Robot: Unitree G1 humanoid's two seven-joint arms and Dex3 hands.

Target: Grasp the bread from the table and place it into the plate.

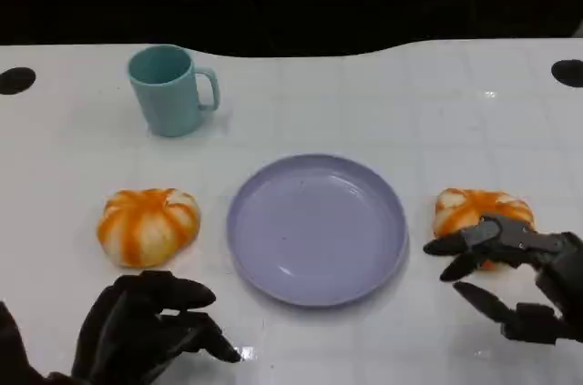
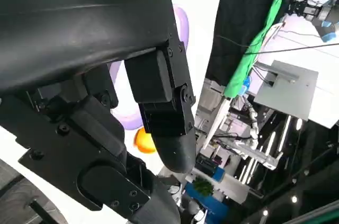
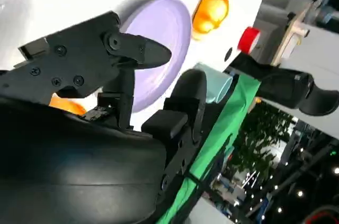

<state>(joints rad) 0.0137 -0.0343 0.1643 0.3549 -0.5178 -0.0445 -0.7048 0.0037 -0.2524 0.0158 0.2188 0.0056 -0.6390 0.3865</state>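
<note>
Two orange-and-white striped bread rolls lie on the white table, one on each side of an empty lilac plate [image 1: 316, 226]. The left bread [image 1: 148, 226] sits just beyond my left hand [image 1: 150, 326], which hovers near the front edge with nothing in it and is apart from the roll. The right bread [image 1: 478, 210] lies under the spread fingertips [image 1: 465, 245] of my right hand [image 1: 519, 276], which reach over its near edge without closing on it. In the right wrist view the plate [image 3: 159, 28], the far roll [image 3: 210, 9] and the near roll [image 3: 66, 105] appear.
A teal mug [image 1: 173, 89] stands upright at the back left, handle to the right. Black round holes [image 1: 16, 80] mark the table's far corners. The table's dark back edge runs across the top. Bare white surface lies behind the plate.
</note>
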